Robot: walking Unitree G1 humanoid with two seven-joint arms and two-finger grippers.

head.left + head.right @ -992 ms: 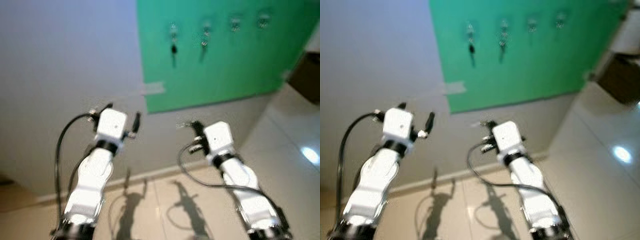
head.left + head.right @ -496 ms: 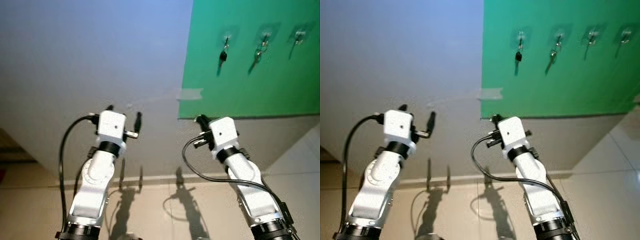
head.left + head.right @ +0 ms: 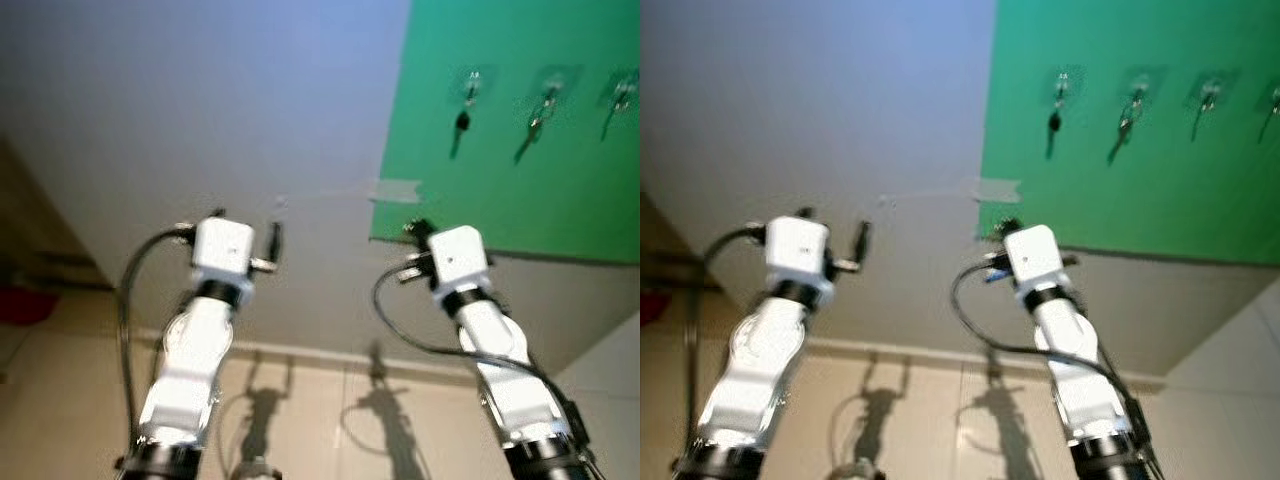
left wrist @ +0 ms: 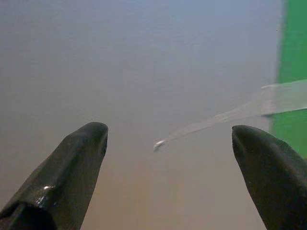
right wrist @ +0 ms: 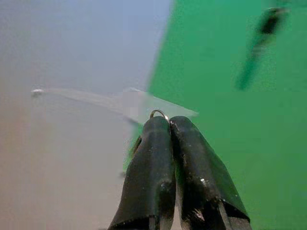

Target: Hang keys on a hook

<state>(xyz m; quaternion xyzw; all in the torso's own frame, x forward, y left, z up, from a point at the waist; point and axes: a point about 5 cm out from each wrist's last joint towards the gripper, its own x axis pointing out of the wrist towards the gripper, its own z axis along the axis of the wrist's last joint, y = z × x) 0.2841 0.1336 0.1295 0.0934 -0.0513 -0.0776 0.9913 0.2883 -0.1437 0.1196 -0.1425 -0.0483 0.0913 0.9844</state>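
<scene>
Nearest, right gripper [image 5: 169,125] is clenched on a key ring [image 5: 159,113]; just a thin wire arc peeks past the tips, keys themselves hidden, so their long axis can't be told. Left gripper [image 4: 168,143] is spread wide, holding nothing. Beyond, tape [image 3: 397,190] pins the green board [image 3: 560,170]. On it, four blurred hooks [image 3: 472,82], cut off at the edge; two carry keys [image 3: 461,120] hanging straight down.

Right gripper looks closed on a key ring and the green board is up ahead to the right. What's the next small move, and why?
Probably raise the right gripper up and rightward toward an empty hook. Its fingers are pinched on a small key ring, but it sits low, near the lower left edge of the green board. The two leftmost hooks already carry keys. The left gripper is open, facing bare wall.
</scene>
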